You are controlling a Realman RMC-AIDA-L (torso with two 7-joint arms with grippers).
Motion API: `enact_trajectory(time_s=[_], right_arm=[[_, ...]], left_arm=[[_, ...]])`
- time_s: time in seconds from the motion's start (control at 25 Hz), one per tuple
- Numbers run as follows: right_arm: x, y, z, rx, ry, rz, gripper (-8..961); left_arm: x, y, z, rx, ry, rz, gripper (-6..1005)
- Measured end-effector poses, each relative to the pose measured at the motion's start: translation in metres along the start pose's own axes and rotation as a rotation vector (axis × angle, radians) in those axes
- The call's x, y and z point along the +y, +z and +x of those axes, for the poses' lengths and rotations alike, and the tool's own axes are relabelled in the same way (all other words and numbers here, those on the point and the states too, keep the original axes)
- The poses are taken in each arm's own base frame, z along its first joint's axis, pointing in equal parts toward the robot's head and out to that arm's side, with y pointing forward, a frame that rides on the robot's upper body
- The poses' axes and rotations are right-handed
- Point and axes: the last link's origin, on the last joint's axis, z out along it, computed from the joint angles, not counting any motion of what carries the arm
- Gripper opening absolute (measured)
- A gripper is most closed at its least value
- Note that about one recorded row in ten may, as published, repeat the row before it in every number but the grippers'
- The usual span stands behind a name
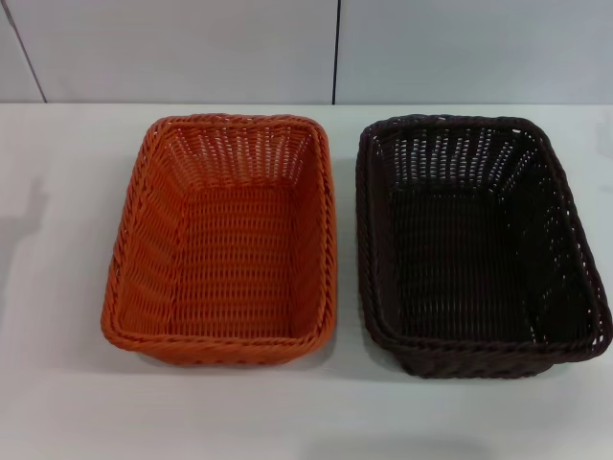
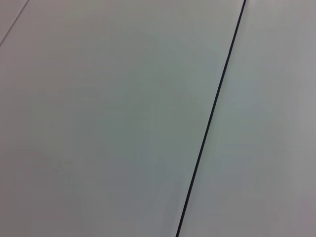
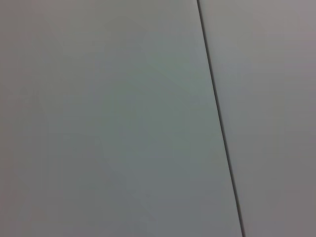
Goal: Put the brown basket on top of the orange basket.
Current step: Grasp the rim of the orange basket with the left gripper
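Neither arm nor pincer shows in any of the three views

White table (image 1: pixel 57 287): carries an orange basket (image 1: pixel 225 331) on the left and a brown basket (image 1: pixel 479 359) on the right, side by side, upright, narrowly apart.

No readable text, label, brand, number or sign anywhere: none on the orange basket (image 1: pixel 222 240), none on the brown basket (image 1: pixel 474 244), none on the counter (image 1: pixel 57 383), none on the pale panels (image 2: pixel 108 118) in either wrist view.
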Motion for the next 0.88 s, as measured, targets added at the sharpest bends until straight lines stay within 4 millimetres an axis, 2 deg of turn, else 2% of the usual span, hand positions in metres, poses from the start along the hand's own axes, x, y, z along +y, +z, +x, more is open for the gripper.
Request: enact_trajectory(time_s=[0.88], right_arm=[[0.009,0.0086,-0.0052,-0.019,0.005,-0.02,575]], left_arm=[[0.0052,0.002,-0.0002,0.004,-0.014,-0.023,813]])
